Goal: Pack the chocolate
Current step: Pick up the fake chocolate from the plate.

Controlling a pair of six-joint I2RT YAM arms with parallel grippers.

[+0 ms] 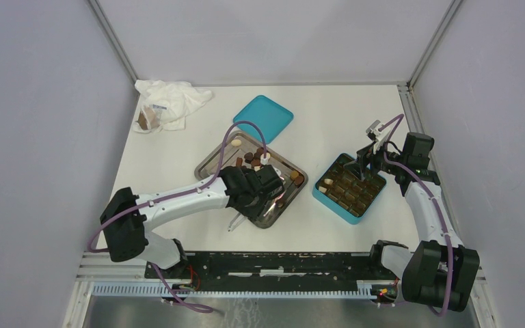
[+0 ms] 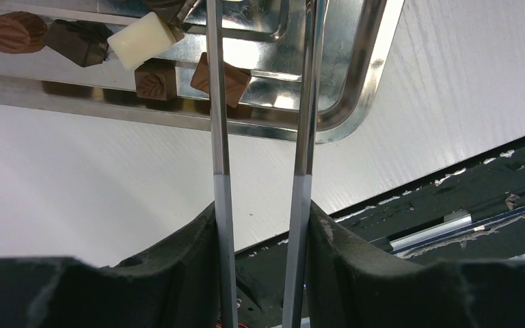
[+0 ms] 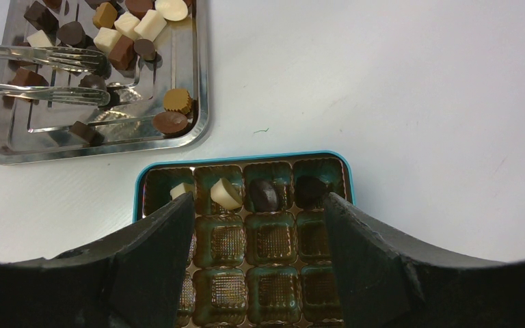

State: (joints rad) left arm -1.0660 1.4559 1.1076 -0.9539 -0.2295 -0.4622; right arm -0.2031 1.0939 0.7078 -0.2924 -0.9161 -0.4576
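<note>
Brown chocolate (image 2: 236, 79), beyond left end effector (image 2: 263, 273) (tongs (image 2: 219, 143))

A crumpled white bag (image 1: 174, 101) lies left of a teal lid (image 1: 263, 117).

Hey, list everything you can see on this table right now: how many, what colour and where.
Steel tray: one, silver, middle of the table.
Loose chocolates: more than a dozen, dark brown, light brown and cream, in the tray.
Teal box: one, brown grid dividers, right of the tray.
Packed chocolates: four seen, two cream and two dark, one per cell along one edge row of the box.
Teal lid: one, flat, beyond the tray.
White bag: one, crumpled, with a brown lump, far left corner.
Tongs: one pair, metal, tips apart over the tray.
Table: one, white.
Left fingers: black, shut on the tongs.
Right fingers: black, open, above the box.
</note>
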